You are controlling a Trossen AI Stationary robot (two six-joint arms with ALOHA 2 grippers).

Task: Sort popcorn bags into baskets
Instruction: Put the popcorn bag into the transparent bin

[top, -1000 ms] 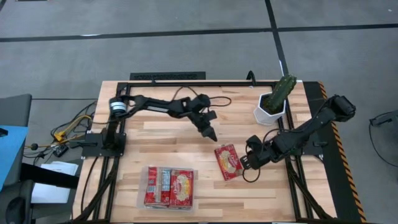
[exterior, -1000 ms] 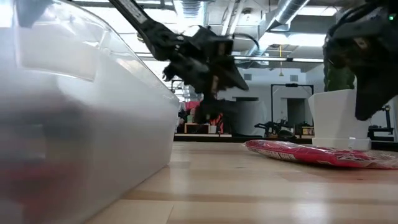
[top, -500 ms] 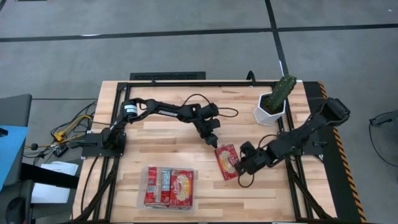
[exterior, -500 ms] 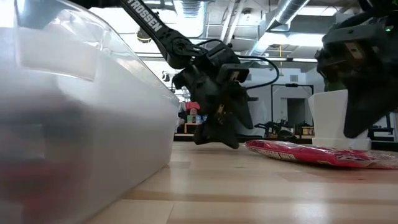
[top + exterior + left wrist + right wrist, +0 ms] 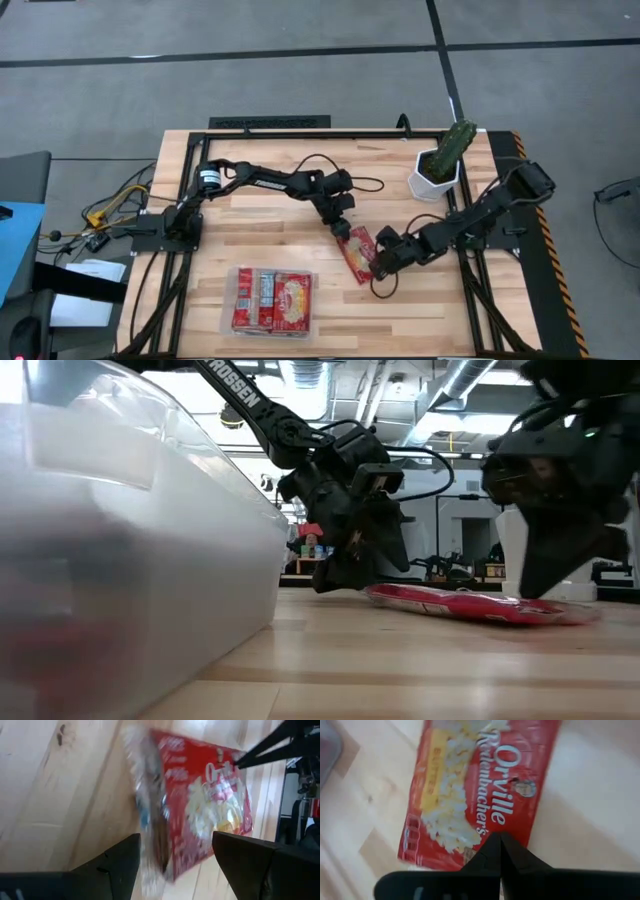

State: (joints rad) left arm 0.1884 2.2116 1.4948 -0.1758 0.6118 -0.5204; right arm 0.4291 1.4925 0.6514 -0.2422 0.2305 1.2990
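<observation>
One red popcorn bag point(image 5: 358, 256) lies flat on the wood between both arms; it also shows as the bag point(image 5: 470, 604) in the low view. My left gripper point(image 5: 345, 231) is open and low at the bag's far end, and its fingers point(image 5: 116, 865) stand on either side of that end point(image 5: 152, 827). My right gripper point(image 5: 379, 266) is shut at the bag's right edge. A clear tray point(image 5: 228, 322) near the table's near edge holds red packets point(image 5: 272, 298) side by side. My left gripper comes slanting down from the far side, and the bag's far end point(image 5: 155, 845) lies between its open fingers; I cannot tell whether they touch it. My right gripper pushes with its shut fingertips point(image 5: 496, 851) on the bag's right long edge point(image 5: 512, 832), coming low from the table's right. The bag lies on the table.
A white pot with a green cactus point(image 5: 441, 165) stands at the far right. The tray's clear wall point(image 5: 150, 550) fills the left of the low view. Bare wood lies left of the bag point(image 5: 260, 235) and along the near right point(image 5: 420, 320).
My left gripper came down from the far side toward the bag's far end. My right gripper moved toward the table's left against the bag's edge. The bag slid a little toward the left and turned slightly.
</observation>
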